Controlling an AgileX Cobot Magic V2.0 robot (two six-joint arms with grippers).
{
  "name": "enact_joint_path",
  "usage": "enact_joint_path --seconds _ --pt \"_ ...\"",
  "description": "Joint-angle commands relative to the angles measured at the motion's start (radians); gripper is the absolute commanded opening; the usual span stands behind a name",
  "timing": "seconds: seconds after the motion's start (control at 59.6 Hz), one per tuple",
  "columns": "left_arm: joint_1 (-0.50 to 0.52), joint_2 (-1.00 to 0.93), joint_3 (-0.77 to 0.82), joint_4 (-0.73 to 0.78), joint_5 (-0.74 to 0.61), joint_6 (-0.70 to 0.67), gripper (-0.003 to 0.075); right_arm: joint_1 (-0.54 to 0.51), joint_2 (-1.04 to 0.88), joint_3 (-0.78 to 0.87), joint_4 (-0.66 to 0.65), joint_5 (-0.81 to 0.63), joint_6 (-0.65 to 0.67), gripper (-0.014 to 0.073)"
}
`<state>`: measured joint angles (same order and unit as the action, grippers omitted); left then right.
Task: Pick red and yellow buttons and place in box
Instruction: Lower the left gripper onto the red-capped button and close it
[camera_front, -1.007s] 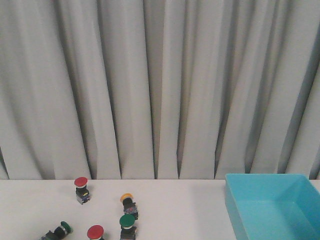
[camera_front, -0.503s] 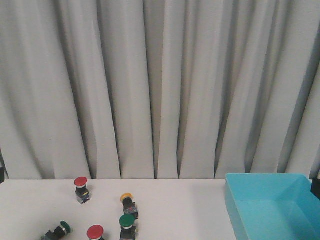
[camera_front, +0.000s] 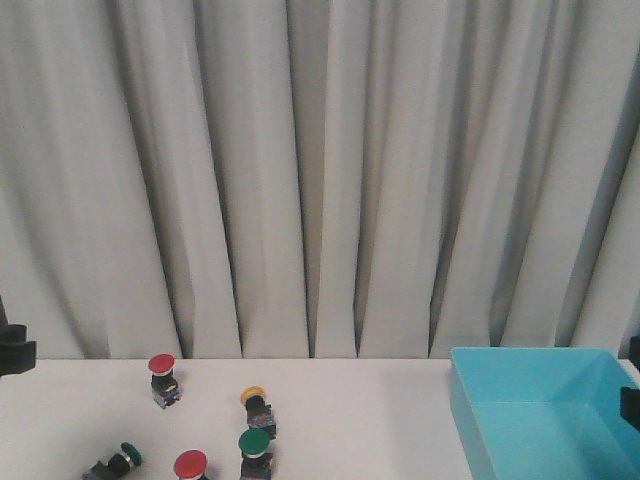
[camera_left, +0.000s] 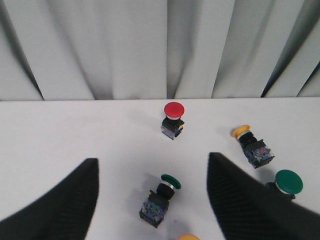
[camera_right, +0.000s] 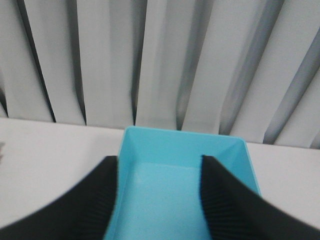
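Note:
Two red buttons (camera_front: 161, 365) (camera_front: 190, 464) and a yellow button (camera_front: 253, 394) sit among the group at the table's front left. My left gripper (camera_left: 152, 160) hangs open above them. A green-capped button (camera_left: 161, 197) lies on its side between its fingers, untouched. Beyond it stand a red button (camera_left: 173, 110) and a tipped yellow button (camera_left: 242, 131). An orange-yellow cap (camera_left: 189, 237) peeks in at the frame edge. The cyan box (camera_front: 500, 400) stands at the right. My right gripper (camera_right: 158, 159) is open over the box (camera_right: 180, 136), holding nothing.
Two green-capped buttons (camera_front: 254, 441) (camera_front: 130, 455) lie among the red and yellow ones. A grey pleated curtain (camera_front: 320, 170) closes off the table's far edge. Dark arm parts show at the left edge (camera_front: 12, 350) and right edge (camera_front: 630, 400) of the front view.
Dark parts of both arms have come into the front view at its left and right edges. The buttons and the box have not moved.

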<state>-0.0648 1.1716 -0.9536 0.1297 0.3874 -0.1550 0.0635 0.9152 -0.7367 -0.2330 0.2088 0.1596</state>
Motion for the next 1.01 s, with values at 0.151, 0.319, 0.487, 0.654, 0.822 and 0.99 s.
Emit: enact_joint_path --seconds 0.151,0.319,0.487,0.654,0.822,0.99 --pt "-0.102 0.179 -0.295 -0.130 0.248 0.178 0.0683 -0.001 -0.008 -0.036 0.040 -0.029 -0.023 0.0547" --pt "-0.168 0.349 -0.518 -0.141 0.492 0.225 0.0646 -0.001 -0.008 -0.036 0.057 -0.029 -0.023 0.0547" --pt "-0.207 0.520 -0.699 -0.141 0.689 0.225 0.0592 -0.001 -0.008 -0.036 0.055 -0.028 -0.023 0.0547" --pt "-0.228 0.663 -0.801 -0.140 0.799 0.228 0.0578 -0.001 -0.008 -0.036 0.055 -0.028 -0.023 0.0547" --pt "-0.238 0.754 -0.802 -0.138 0.755 0.229 0.0578 -0.001 -0.008 -0.036 0.055 -0.028 -0.023 0.0547" --pt "-0.238 0.833 -0.802 -0.138 0.737 0.235 0.0578 -0.001 -0.008 -0.036 0.055 -0.028 -0.023 0.0547"
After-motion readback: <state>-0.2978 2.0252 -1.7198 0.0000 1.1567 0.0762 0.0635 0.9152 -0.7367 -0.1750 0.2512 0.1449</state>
